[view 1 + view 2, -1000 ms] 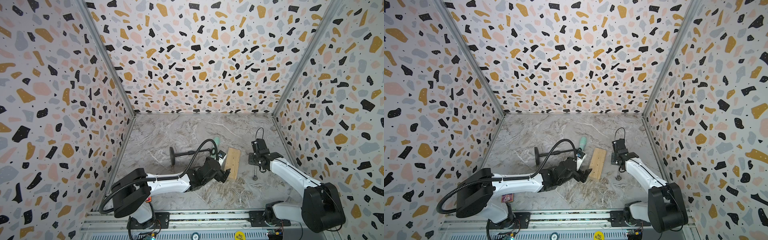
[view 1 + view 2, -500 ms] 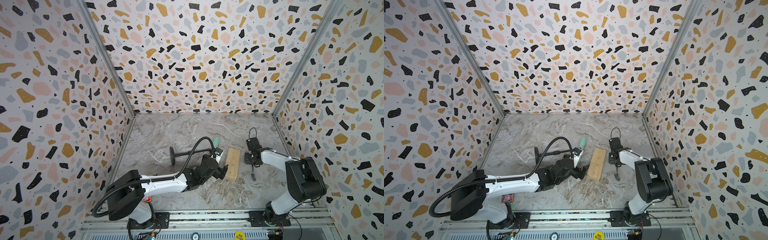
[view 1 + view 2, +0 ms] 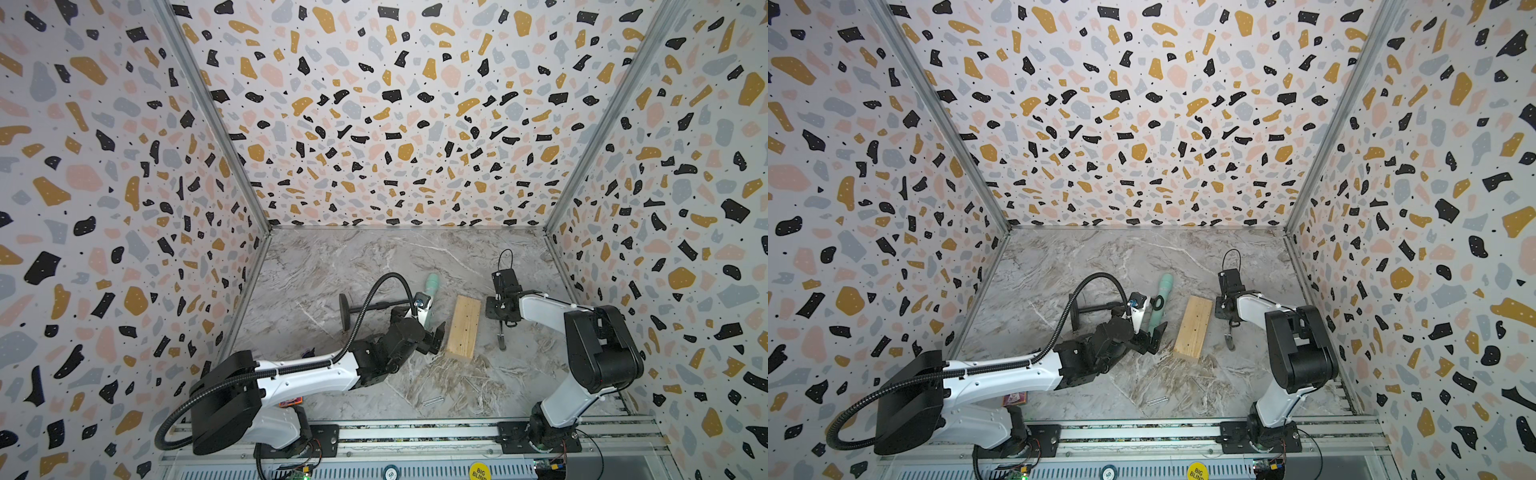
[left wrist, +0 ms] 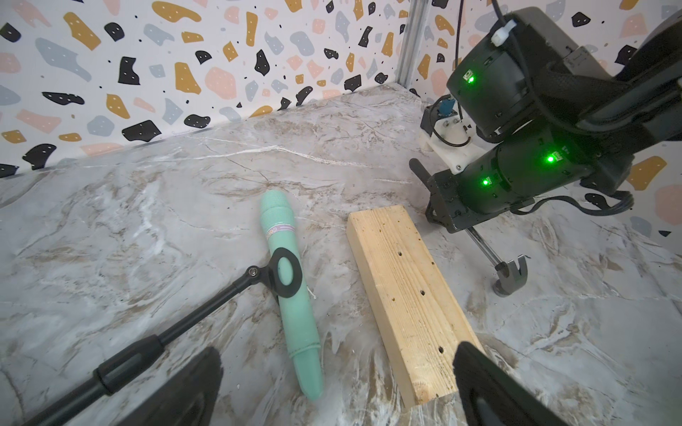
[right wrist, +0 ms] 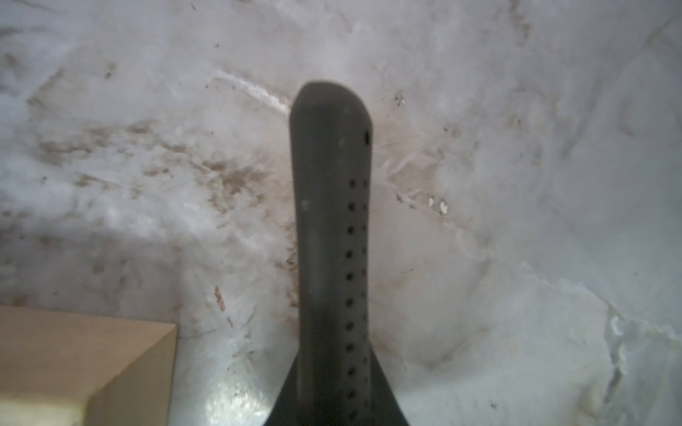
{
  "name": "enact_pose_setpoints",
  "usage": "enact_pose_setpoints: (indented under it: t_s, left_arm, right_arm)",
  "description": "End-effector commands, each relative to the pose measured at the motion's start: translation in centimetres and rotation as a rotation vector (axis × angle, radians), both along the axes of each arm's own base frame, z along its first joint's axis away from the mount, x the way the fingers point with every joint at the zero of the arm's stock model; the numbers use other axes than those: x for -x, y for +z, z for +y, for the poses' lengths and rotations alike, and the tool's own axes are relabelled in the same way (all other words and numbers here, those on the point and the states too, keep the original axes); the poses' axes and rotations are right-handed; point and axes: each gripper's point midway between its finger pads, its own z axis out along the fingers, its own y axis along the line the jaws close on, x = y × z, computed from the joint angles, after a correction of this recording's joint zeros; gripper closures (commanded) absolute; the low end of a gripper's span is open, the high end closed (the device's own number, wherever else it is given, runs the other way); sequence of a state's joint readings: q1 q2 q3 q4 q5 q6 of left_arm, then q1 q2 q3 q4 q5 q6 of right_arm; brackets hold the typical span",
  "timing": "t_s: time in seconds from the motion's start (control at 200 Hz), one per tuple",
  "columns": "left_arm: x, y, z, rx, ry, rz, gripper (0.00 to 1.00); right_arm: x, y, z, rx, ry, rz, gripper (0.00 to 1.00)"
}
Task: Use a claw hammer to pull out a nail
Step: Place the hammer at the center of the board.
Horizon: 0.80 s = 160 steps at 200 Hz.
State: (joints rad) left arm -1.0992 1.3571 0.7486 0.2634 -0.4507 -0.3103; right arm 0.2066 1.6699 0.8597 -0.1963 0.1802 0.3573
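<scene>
The claw hammer (image 3: 501, 337) (image 3: 1228, 338) has a slim shaft and a silvery forked head (image 4: 511, 274). It hangs head-down, just right of the wooden block (image 3: 463, 326) (image 3: 1192, 328) (image 4: 409, 295). My right gripper (image 3: 504, 318) (image 4: 455, 223) is shut on its black dotted handle (image 5: 328, 221). The head sits at the table surface, apart from the block. My left gripper (image 3: 434, 336) (image 4: 336, 365) stands open at the block's near left corner, holding nothing. The block's top shows only holes. A thin loose nail (image 3: 432, 401) lies near the front edge.
A mint-green stick-shaped tool (image 3: 432, 286) (image 4: 291, 291) lies left of the block. A long black rod with a disc at one end clips onto the green tool. Speckled walls enclose the marble table (image 3: 353, 266) on three sides.
The right arm's elbow has risen and folded back, and the hammer has shifted slightly left toward the block. My left gripper has drawn back a little from the block.
</scene>
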Motion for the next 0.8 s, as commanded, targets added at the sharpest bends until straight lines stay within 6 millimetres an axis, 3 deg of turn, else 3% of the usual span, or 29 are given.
enact_pose_setpoints:
  t_s: [0.0, 0.32, 0.796]
  left_arm:
    - [-0.6, 1.2, 0.7, 0.035, 0.035, -0.033, 0.0]
    - [-1.0, 1.3, 1.2, 0.031, 0.049, -0.037, 0.0]
    - [-1.1, 1.5, 2.0, 0.034, 0.074, -0.032, 0.0]
  right_arm:
    - [0.9, -0.6, 0.4, -0.051, 0.0, 0.026, 0.87]
    - [-0.2, 1.1, 0.5, -0.114, -0.018, -0.05, 0.75]
    - [-1.0, 2.0, 0.6, -0.128, -0.012, -0.082, 0.74]
